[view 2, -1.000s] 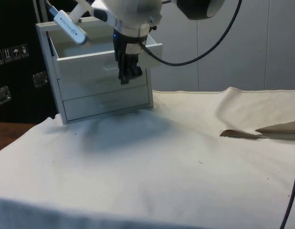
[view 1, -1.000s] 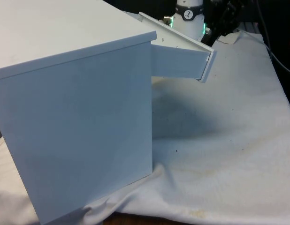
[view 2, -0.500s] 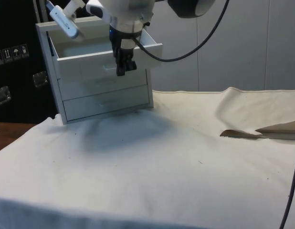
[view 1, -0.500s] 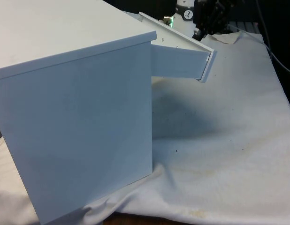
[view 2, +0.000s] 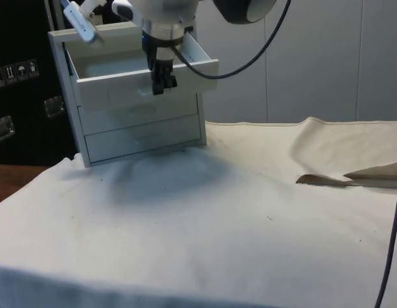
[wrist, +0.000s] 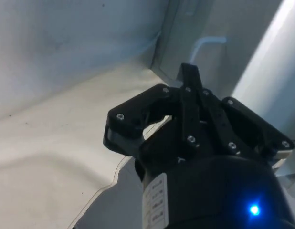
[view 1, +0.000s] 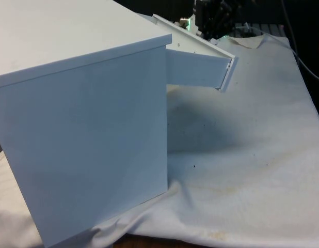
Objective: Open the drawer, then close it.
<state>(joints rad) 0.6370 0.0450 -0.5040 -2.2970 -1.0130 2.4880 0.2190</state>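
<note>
With the top drawer [view 2: 144,77] pulled out, the closed, empty fingers [view 2: 159,86] at its front panel should be pressed squarely against it so it is slid shut.

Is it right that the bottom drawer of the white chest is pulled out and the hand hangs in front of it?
Not quite. It is the top drawer of the white chest that is pulled out, as the side view shows; the lower drawers sit flush. The hand does hang in front of that open drawer.
</note>
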